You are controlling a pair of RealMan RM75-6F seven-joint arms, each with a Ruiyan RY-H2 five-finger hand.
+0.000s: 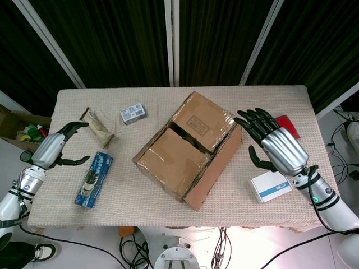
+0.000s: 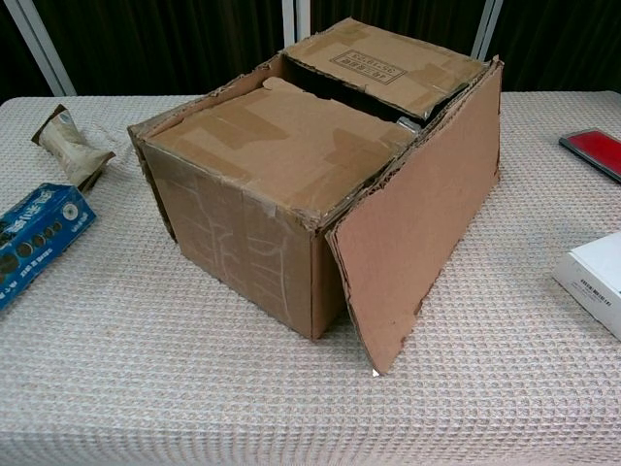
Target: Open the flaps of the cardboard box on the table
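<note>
Box (image 1: pixel 190 147) mid-table, right flap (image 2: pixel 419 218) folded down outside; right hand (image 1: pixel 276 144) spread, empty beside it; left hand (image 1: pixel 55 149) empty, far left.

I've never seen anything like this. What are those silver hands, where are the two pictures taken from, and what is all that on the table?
They are a robot's two mechanical hands, steered remotely by a person. One picture looks down from its head, the other forward from its chest. The left hand and right hand both hold nothing, fingers spread. On the table sits a cardboard box; its side flap hangs down open, two top flaps remain shut. Around it lie a blue packet, a tan pouch, a small carton, a red item and a white box.
</note>
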